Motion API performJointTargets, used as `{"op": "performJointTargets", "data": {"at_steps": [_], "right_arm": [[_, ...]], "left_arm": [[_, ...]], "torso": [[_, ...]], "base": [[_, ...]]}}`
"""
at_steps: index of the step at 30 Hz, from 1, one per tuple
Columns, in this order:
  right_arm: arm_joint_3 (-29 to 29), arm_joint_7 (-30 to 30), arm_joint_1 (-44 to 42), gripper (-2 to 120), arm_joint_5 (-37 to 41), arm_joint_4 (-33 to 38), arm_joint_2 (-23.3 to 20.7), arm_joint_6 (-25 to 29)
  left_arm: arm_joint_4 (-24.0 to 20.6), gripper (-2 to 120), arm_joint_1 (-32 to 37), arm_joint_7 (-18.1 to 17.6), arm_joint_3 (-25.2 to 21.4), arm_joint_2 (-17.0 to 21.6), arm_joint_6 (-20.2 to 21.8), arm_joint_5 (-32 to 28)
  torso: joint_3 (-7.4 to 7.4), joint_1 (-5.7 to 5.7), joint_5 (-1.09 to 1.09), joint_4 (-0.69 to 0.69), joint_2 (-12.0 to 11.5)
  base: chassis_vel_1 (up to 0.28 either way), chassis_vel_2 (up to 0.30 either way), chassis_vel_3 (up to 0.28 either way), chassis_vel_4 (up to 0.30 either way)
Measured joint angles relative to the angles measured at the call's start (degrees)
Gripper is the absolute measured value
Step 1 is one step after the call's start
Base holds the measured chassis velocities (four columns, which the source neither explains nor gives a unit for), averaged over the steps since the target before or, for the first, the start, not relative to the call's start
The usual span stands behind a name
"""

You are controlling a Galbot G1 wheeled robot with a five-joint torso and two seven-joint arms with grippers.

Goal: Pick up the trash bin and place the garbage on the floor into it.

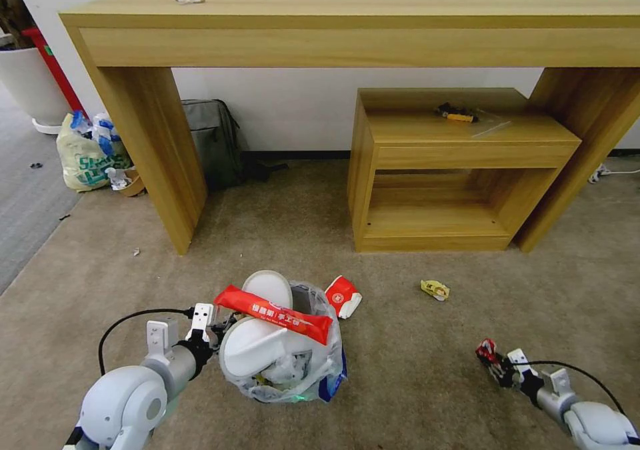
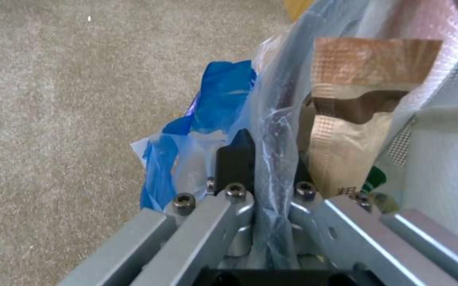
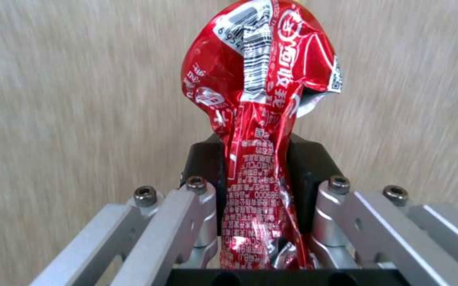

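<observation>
Two pincers are busy at this moment, each with its own job. The left pincer (image 1: 212,330) is clamped on the rim of the trash bin (image 1: 283,363), on the side away from the low wooden cabinet (image 1: 453,170); in the left wrist view its fingers (image 2: 235,159) press the crinkly plastic liner (image 2: 274,131) between them. I think it holds the bin by the rim so that the mouth stays up and open for more garbage.

The bin is already very full: white slippers (image 1: 257,343) and a long red packet (image 1: 273,313) stick out of the top, and a brown sachet (image 2: 356,119) lies against the liner inside.

The right pincer (image 1: 497,365) hovers above the beige carpet (image 1: 413,370), well apart from the bin, and is closed on a crumpled red wrapper (image 3: 261,99) that stands out beyond its fingers. Probably this piece is meant for the bin.

Some garbage remains on the carpet: a red and white packet (image 1: 343,297) just beside the bin and a yellow wrapper (image 1: 435,290) between the bin and the cabinet. The task seems far along, but not finished.
</observation>
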Motion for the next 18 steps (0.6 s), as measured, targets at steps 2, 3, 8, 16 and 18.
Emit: {"op": "performJointTargets", "data": {"at_steps": [2,3,8,16,18], "right_arm": [[1.25,-0.02,-0.39,20,0.04,4.80,-0.31,0.34],[1.25,-0.02,-0.39,20,0.04,4.80,-0.31,0.34],[1.34,0.11,0.52,20,4.21,18.07,-1.52,-3.46],[-8.11,5.27,7.05,20,14.43,36.08,-1.58,-10.25],[-9.98,5.90,8.38,20,15.27,38.41,-1.40,-11.48]], "left_arm": [[0.27,0,-0.15,-0.09,0.09,0.00,0.00,0.02],[0.27,0,-0.15,-0.09,0.09,0.00,0.00,0.02],[1.02,0,-0.74,-0.28,0.49,-0.08,0.00,0.06],[1.29,0,-1.19,-0.61,0.82,-0.04,0.00,0.01],[1.36,0,-1.30,-0.73,0.94,0.06,0.00,0.01]], "torso": [[0.00,0.00,0.00,-0.01,0.00],[0.00,0.00,0.00,-0.01,0.00],[0.00,0.00,-0.02,0.01,0.00],[0.00,0.00,-0.02,0.02,-0.01],[0.00,0.00,-0.02,0.03,0.00]], "base": [[0.000,0.000,0.000,0.000],[0.000,0.000,0.000,0.000],[0.000,0.000,0.000,0.000],[0.000,0.000,0.000,0.000],[0.000,0.000,0.000,0.000]]}}
